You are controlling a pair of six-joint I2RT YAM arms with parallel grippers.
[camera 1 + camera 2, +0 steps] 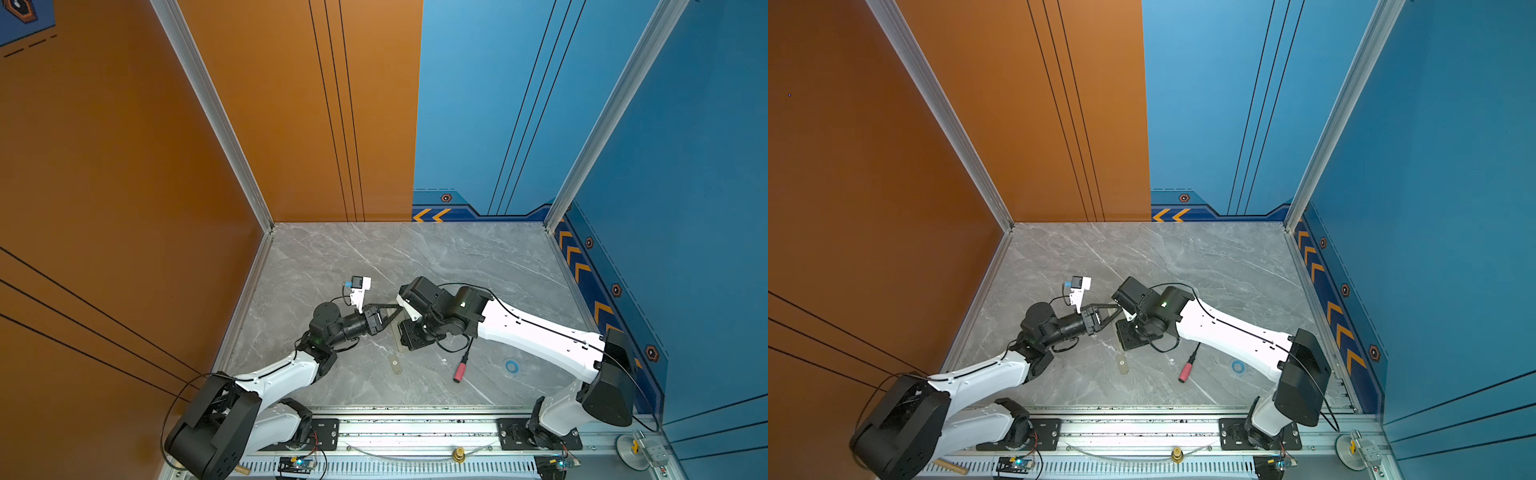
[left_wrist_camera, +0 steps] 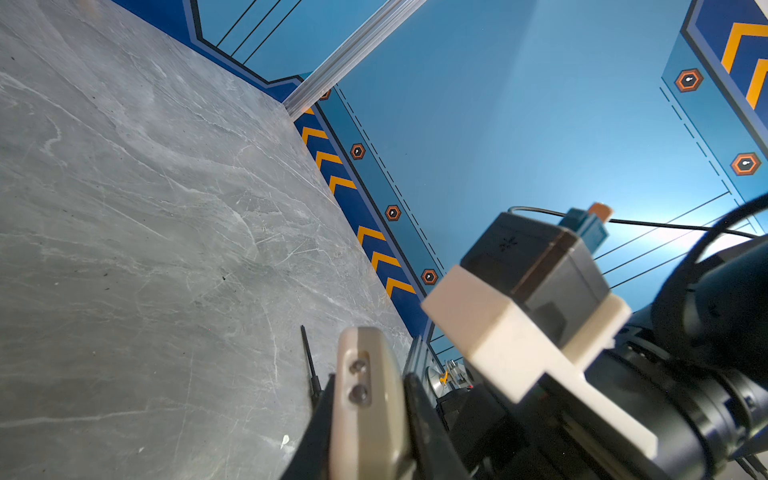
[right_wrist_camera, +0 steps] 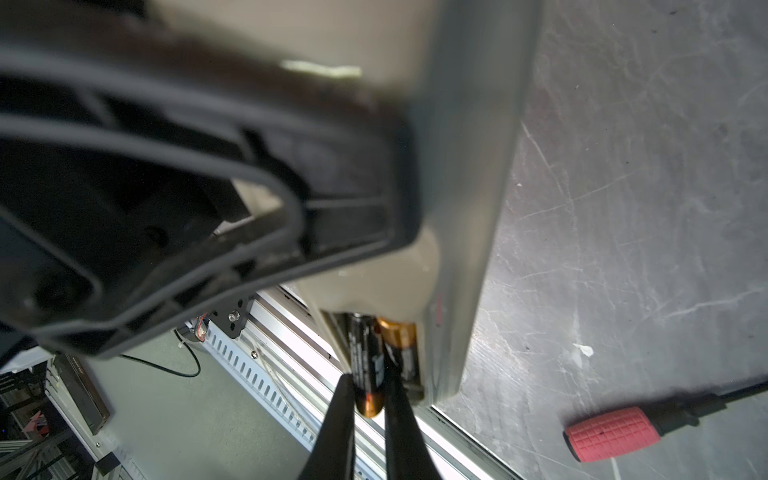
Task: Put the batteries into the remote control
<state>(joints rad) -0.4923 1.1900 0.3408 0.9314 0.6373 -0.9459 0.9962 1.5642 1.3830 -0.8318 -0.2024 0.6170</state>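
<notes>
My right claw (image 3: 370, 399) clamps one battery (image 3: 368, 370) at the remote control (image 3: 465, 208) recess; a second battery (image 3: 401, 345) sits inside. My left claw (image 2: 370, 415) grips the remote. One screwdriver (image 3: 615, 432) lies nearby.

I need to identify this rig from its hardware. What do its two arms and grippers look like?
Both the left arm and the right arm have white link shells with black joint housings and thin black cables along them. Each wrist carries a small black camera on a white bracket. The left gripper and the right gripper have slim black fingers.
</notes>
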